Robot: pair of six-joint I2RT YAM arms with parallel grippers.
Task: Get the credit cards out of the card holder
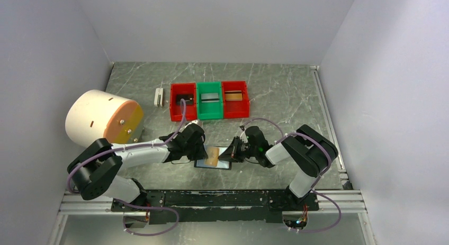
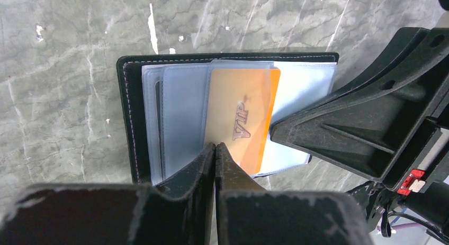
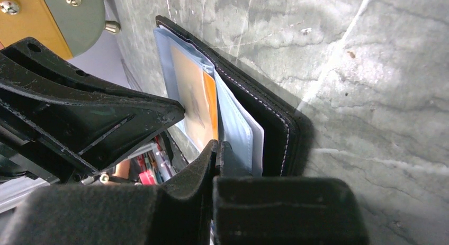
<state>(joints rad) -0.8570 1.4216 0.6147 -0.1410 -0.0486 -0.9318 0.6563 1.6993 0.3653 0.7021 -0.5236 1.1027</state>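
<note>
Grey marble table (image 1: 286, 97). At 9 o'clock, white drum (image 1: 95, 118). At 12, red-green-red bins (image 1: 209, 114). Left gripper (image 2: 214, 148) at 7, pinched shut, tips on clear sleeves (image 2: 180, 112); clamped item unclear. Right gripper (image 3: 215, 145) at 5, closed. Card holder (image 2: 128, 112) open flat between them, at 6. Orange card (image 2: 241, 118) partly out of sleeve, edge just beside right gripper.

From my feed I see a grey marbled table (image 1: 275, 91) walled in by pale panels. At its far side, three bins sit touching in a row: a red bin (image 1: 173, 105), a green bin (image 1: 209, 116) and another red bin (image 1: 236, 114). A small white block (image 1: 159, 97) stands just left of them. A big white drum (image 1: 98, 120) with a tan face lies at the left.
</note>
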